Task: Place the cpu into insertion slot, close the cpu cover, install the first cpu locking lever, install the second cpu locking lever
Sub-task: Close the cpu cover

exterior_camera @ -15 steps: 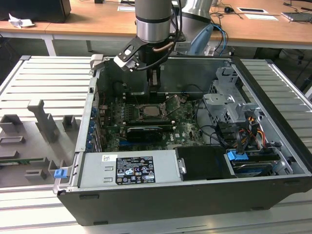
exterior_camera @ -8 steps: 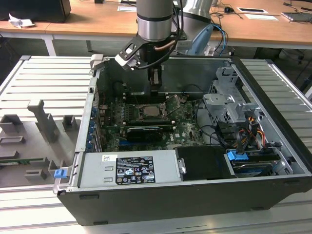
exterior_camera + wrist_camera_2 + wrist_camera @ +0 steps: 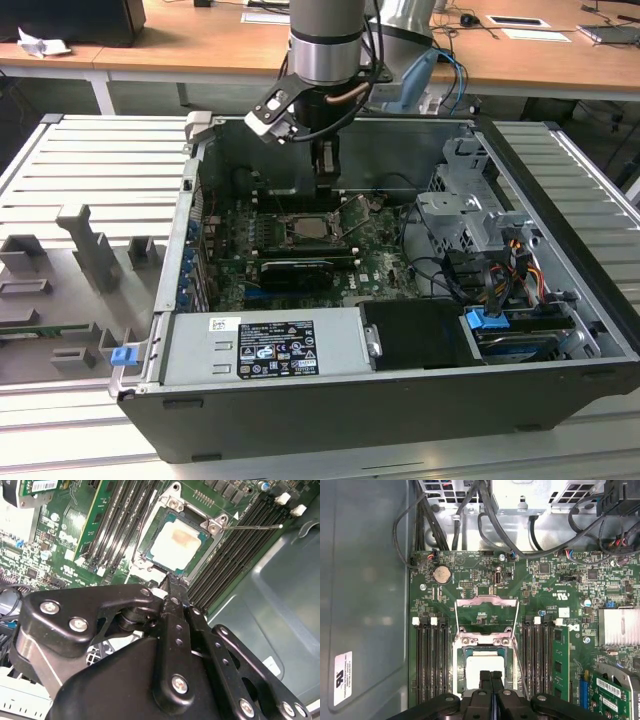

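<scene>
Just off the tips of your fingers (image 3: 485, 679), which are pressed together with nothing between them, the cpu (image 3: 481, 666) lies flat in the insertion slot (image 3: 464, 667). Beyond it, on the side of the slot away from the fingers, the cpu cover (image 3: 487, 600) is swung open, and green board shows through its cut-out. In the second wrist view, one locking lever (image 3: 250, 527) juts from the slot's corner over the memory slots (image 3: 235, 550).

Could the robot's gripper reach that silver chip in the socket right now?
Probably yes. The gripper hangs close over the cpu, whose top lies bare in the insertion slot; the cpu cover looks swung back, and no cable crosses between them.
</scene>
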